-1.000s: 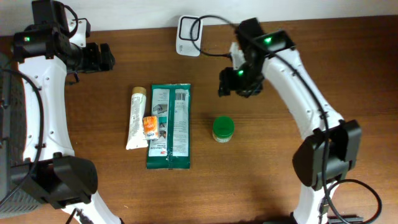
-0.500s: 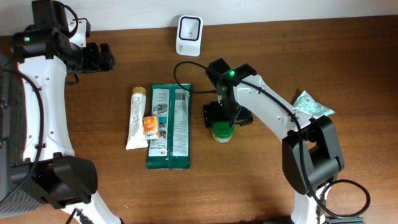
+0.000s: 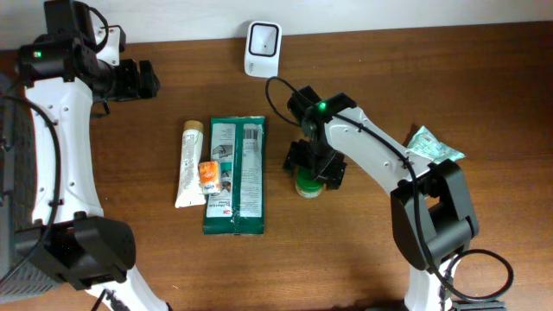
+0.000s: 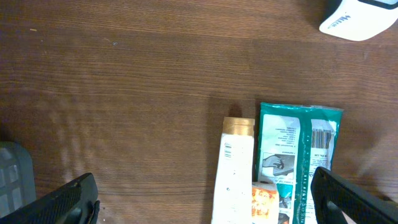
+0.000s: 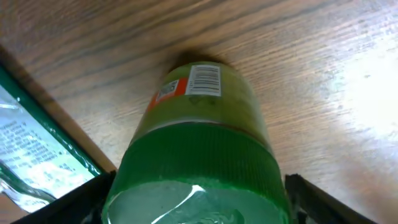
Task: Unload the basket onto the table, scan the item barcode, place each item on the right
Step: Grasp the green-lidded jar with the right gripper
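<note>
Your right end effector (image 3: 316, 164) sits over the green jar (image 3: 308, 183), which stands upright on the wooden surface (image 3: 346, 250) just right of the flat green packet (image 3: 235, 177). In the right wrist view the two fingers (image 5: 93, 202) flank the jar's ribbed green lid (image 5: 199, 168), one on each side; you cannot tell from here whether they press on it or stand just clear. The jar's label shows a small barcode (image 5: 204, 79) on the side facing away from the camera's base. Your left end effector (image 3: 143, 79) hangs released, fingers wide apart, near the far left corner, well apart from the items. A white tube (image 3: 187, 164) lies along the packet's left edge, with a small orange sachet (image 3: 208, 175) overlapping both. The white scanner (image 3: 263, 38) rests at the far edge, and a crumpled green wrapper (image 3: 435, 144) lies off to the right.
</note>
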